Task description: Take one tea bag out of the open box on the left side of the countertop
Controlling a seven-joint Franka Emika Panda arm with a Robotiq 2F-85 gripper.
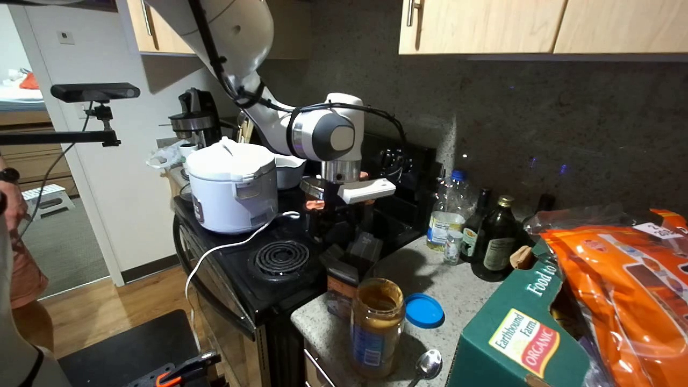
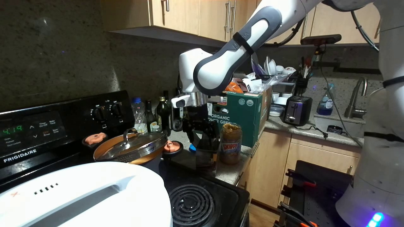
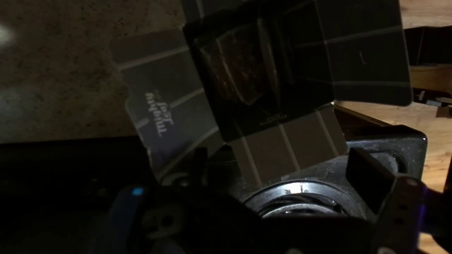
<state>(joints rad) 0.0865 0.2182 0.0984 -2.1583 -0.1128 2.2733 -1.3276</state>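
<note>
Dimly, packets show inside the open box at the edge of the worktop by the stove, a smeared jar just beside, the fingers spread wide.

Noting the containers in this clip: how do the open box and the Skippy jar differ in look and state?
The open box is dark and square-cornered; the Skippy jar is round and see-through. The box has flaps spread out around its top, while the jar has a bare round mouth smeared brown. Both stand upright and uncovered on the countertop.
</note>
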